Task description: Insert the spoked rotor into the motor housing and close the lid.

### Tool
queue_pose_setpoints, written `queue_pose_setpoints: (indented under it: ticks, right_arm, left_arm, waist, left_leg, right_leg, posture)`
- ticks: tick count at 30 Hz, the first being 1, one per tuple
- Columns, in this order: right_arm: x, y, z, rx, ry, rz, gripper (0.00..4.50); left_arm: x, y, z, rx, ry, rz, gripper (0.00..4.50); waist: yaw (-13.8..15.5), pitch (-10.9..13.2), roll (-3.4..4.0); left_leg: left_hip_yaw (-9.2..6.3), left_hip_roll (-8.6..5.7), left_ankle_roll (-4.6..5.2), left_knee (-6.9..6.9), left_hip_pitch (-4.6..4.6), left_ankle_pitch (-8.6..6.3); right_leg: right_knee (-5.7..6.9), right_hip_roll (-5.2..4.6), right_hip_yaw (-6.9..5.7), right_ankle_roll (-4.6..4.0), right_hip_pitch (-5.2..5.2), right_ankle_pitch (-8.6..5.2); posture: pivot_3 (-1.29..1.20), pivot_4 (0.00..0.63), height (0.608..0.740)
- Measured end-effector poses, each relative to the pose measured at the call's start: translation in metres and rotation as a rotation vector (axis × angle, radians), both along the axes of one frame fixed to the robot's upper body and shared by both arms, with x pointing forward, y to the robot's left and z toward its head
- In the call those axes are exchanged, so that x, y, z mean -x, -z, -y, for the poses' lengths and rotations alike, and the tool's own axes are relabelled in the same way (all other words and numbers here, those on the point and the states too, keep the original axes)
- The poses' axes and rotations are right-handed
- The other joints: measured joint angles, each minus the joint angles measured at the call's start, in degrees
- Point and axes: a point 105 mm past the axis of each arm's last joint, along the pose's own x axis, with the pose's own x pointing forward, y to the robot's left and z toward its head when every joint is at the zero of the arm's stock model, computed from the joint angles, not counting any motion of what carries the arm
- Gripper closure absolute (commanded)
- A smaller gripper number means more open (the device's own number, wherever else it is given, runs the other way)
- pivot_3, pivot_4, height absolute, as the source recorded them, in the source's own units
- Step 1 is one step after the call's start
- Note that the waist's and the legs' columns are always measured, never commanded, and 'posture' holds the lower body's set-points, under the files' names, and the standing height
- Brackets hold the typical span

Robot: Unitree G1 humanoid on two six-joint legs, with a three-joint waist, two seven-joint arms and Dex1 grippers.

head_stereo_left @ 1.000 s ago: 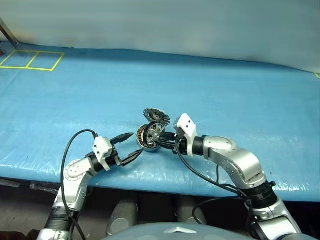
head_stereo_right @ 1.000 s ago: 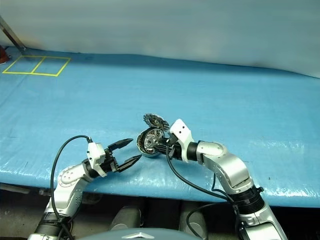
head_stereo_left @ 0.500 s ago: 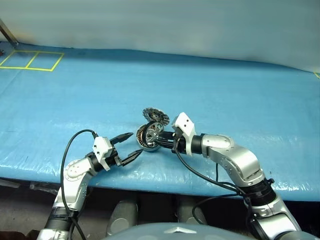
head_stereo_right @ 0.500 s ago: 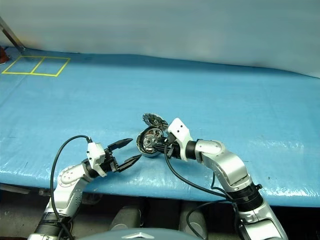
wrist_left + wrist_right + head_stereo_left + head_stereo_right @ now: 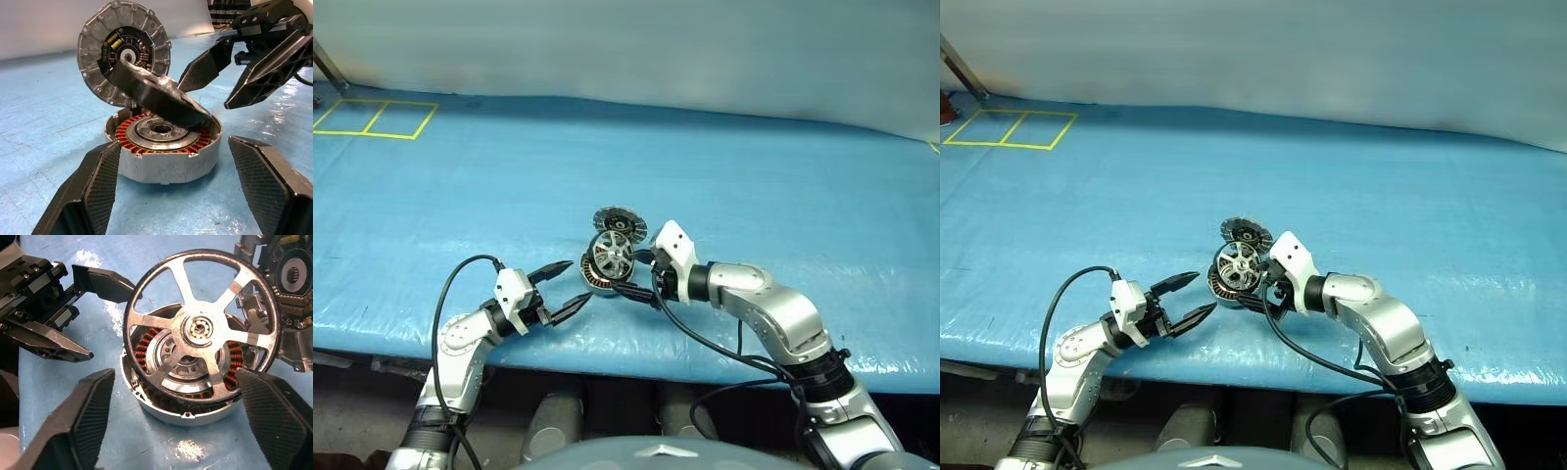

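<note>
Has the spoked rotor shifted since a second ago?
Yes. The spoked rotor has tipped up and toward the lid, propped on the motor housing rim.

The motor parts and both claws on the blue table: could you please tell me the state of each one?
motor housing: open, windings exposed, resting on the blue cover.
lid: swung up, standing open behind the housing.
spoked rotor: tilted on the housing's rim, not seated.
left claw: open, empty.
right claw: open, beside the rotor.
</note>
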Motion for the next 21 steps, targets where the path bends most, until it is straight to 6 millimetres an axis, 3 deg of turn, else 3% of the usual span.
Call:
queue_pose_setpoints:
  ticks: [21]
  right_arm:
    - [0.0051, -0.0040, -0.0037, -0.021, -0.021, 0.007, 0.02]
  left_arm:
    - [-0.0008, -0.0003, -0.0004, 0.000, -0.006, 0.001, 0.64]
  waist:
    - [0.0, 0.0, 0.00]
  left_leg:
    - [0.00, 0.00, 0.00, 0.00, 0.00, 0.00]
  right_leg:
    - [0.00, 0.00, 0.00, 0.00, -0.01, 0.00]
  posture:
    - [0.00, 0.150, 0.740]
